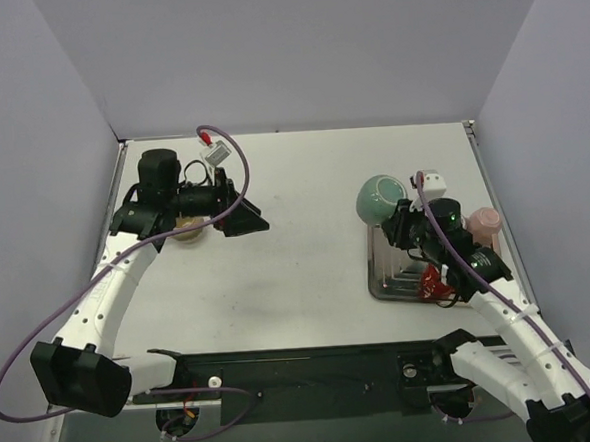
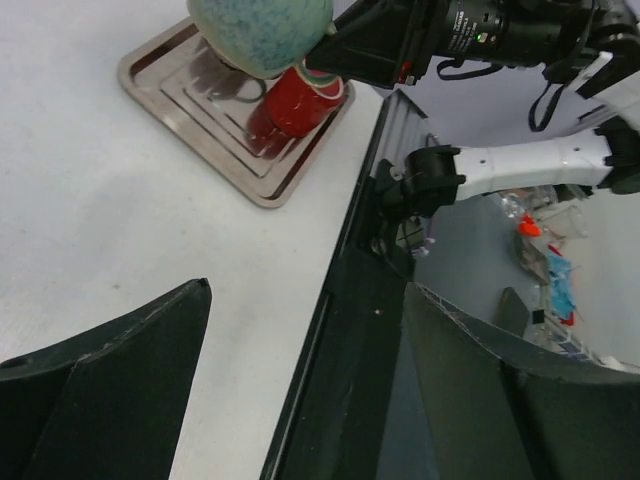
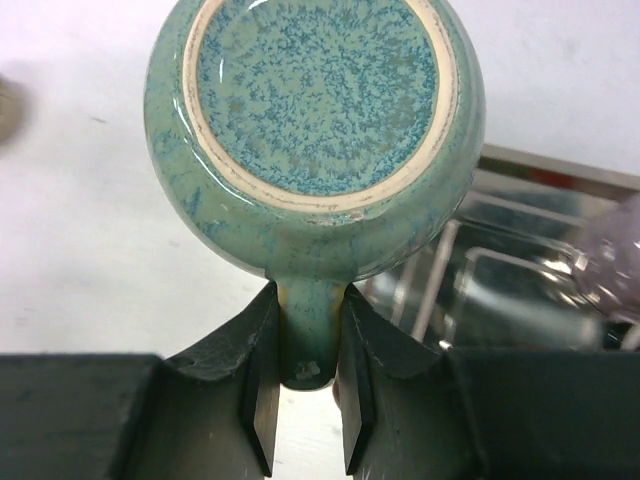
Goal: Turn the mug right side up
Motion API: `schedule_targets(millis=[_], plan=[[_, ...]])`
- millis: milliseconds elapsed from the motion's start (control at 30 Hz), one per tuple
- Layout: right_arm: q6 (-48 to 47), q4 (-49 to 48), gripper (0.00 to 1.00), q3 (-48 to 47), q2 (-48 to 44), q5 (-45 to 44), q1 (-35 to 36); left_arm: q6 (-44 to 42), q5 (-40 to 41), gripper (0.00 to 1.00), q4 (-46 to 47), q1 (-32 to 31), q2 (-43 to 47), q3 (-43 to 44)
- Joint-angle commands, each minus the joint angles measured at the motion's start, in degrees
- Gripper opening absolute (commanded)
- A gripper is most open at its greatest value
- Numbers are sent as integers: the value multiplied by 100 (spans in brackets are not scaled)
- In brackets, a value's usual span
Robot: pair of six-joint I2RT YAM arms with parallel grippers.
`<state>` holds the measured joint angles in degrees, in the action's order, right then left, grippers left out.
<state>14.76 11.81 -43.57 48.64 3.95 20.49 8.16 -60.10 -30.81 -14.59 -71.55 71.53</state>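
A speckled green mug (image 3: 310, 130) is held in the air above the far left corner of a metal tray (image 1: 389, 287) on the table's right side, its glazed base turned up toward the right wrist camera. The right gripper (image 3: 305, 400) has its jaws closed on the mug's handle (image 3: 310, 335). The left gripper (image 1: 247, 217) hovers with jaws wide apart and empty, well away over the far left of the table. To do this step well, the right arm should probably keep a firm pinch, hold the mug clear of the tray rim and the red cup (image 2: 295, 100) nearby, then roll the wrist slowly, since the heavy body could pivot about the narrow handle.
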Motion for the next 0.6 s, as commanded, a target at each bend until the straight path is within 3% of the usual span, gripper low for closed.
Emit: schedule_targets(millis=[0,100,233,400,567], plan=[[1027,-2838,0,-108,-768,326,481,2415,-696,90,2888,-219,71,-349],[1292,-3299,0,-195,-786,160,999,3479,-618,91,3862,-378,36,-420],[1117,-3457,0,-502,-628,-148,1789,3796,-372,92,3976,-580,-184,-323],[1002,-3668,0,-793,-303,-219,2468,4868,-547,92,5504,-860,-245,-421],[1081,-4125,0,-749,-206,-140,2846,4615,-318,91,4944,-949,-281,-341]])
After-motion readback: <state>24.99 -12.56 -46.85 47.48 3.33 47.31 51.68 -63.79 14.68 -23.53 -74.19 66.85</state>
